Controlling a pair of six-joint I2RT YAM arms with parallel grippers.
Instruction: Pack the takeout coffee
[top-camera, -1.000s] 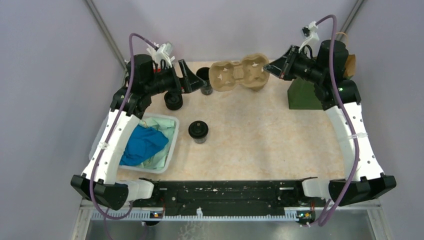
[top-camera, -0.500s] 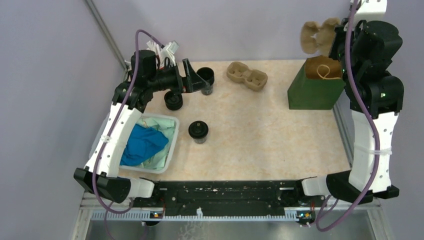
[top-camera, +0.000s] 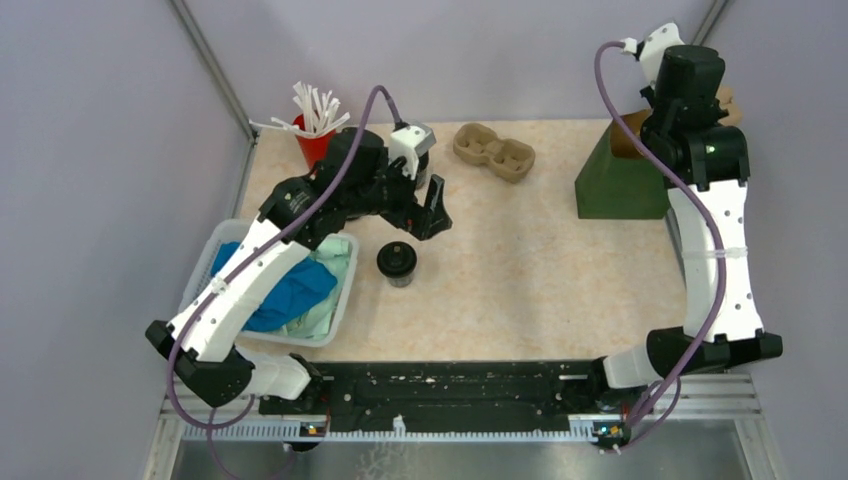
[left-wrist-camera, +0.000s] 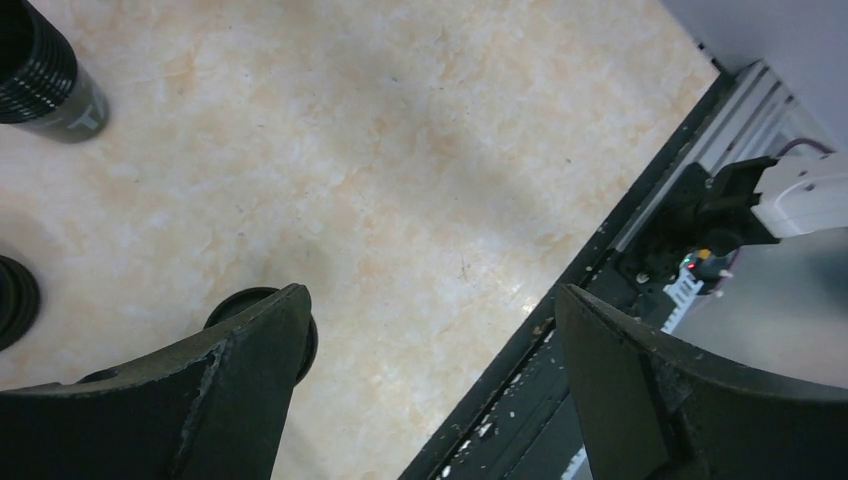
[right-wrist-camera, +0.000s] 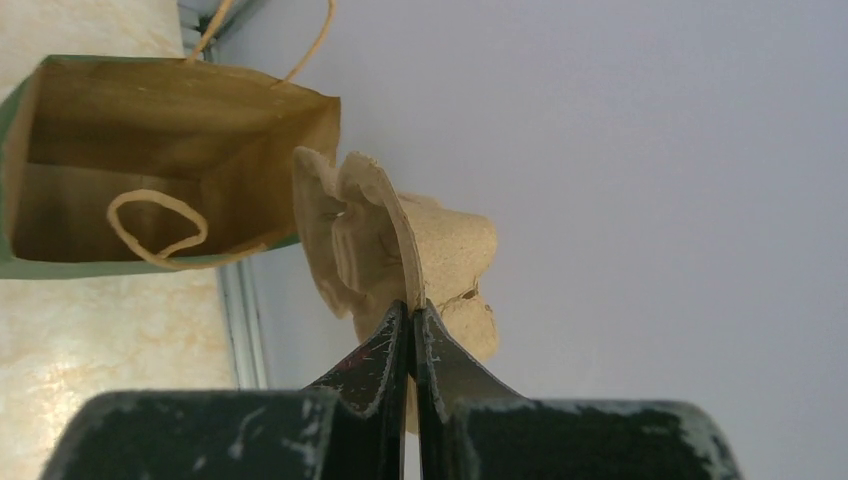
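The takeout coffee (top-camera: 397, 263), a small black cup with a round black lid, stands upright on the table in the top view. My left gripper (top-camera: 424, 210) hovers open and empty just behind and to the right of it. In the left wrist view the cup's lid (left-wrist-camera: 235, 305) peeks out behind my left finger (left-wrist-camera: 200, 400), outside the wide gap of the gripper (left-wrist-camera: 430, 320). My right gripper (right-wrist-camera: 411, 308) is raised high at the back right, shut on the rim of a brown pulp cup tray (right-wrist-camera: 370, 235), beside and above the open green paper bag (right-wrist-camera: 150, 170).
A second pulp tray (top-camera: 493, 152) lies at the back of the table. A red cup of white sticks (top-camera: 314, 128) stands back left. A pale bin with blue cloth (top-camera: 290, 285) sits at the left. The green bag (top-camera: 620, 175) stands back right. Another black ribbed cup (left-wrist-camera: 40, 75) and a loose lid (left-wrist-camera: 10, 300) show in the left wrist view.
My left gripper has swung from the back left towards the middle, over the lidded cup. My right arm has moved from the back middle to the back right with the pulp tray.
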